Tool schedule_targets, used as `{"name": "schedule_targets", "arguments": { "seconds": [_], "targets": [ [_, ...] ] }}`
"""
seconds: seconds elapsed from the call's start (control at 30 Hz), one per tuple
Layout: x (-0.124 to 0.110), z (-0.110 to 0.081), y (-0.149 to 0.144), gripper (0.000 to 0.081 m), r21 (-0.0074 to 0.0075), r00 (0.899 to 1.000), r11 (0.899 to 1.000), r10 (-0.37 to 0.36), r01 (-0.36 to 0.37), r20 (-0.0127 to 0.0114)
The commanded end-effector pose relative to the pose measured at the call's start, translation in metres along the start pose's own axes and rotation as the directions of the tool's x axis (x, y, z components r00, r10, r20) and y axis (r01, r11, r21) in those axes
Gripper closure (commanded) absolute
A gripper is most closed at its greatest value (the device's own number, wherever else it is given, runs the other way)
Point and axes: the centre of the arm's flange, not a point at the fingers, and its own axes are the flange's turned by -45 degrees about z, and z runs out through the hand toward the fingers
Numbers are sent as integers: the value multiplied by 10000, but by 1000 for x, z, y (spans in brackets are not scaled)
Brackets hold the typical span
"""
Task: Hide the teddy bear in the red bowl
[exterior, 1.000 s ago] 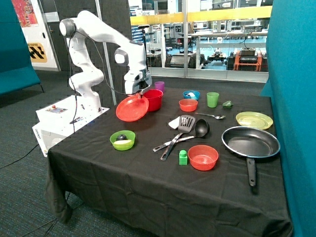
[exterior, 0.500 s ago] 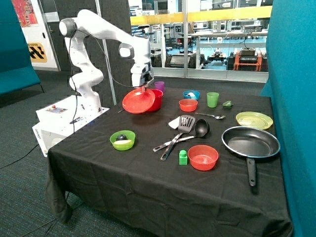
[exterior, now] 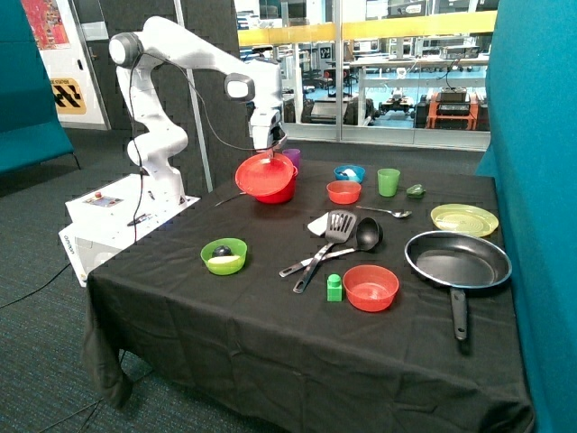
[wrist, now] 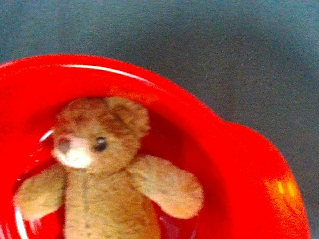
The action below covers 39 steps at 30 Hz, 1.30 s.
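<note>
The teddy bear (wrist: 107, 184) is being kept face-up inside the red bowl (wrist: 124, 69), which is sitting near the table's (exterior: 270, 343) far edge, by the robot-side corner. A flat red plate (exterior: 261, 178) is being pinched at its rim by the gripper (exterior: 270, 153) and held tilted over the bowl, so it's only partly being covered.
</note>
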Motion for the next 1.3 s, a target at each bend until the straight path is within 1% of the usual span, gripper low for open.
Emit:
{"name": "schedule_targets", "arguments": {
  "seconds": [0.0, 0.23, 0.43, 0.53, 1.03, 1.1, 1.2, 1.27],
  "targets": [
    [6, -5, -33, 808, 14, 9979, 9979, -643, 643, 12],
    [8, -4, -51, 808, 14, 9951, 9951, -986, 986, 11],
    [-3, -1, -77, 808, 14, 9905, 9905, -1373, 1373, 11],
    [-7, 1, -87, 808, 15, 9864, 9864, -1644, 1644, 10],
    [-18, 5, -118, 808, 15, 9778, 9778, -2096, 2096, 10],
    [-20, 6, -123, 808, 15, 9748, 9748, -2233, 2233, 9],
    [-21, 7, -129, 808, 15, 9740, 9740, -2264, 2264, 9],
    [-22, 7, -133, 808, 15, 9712, 9712, -2381, 2381, 9]
  ]
}}
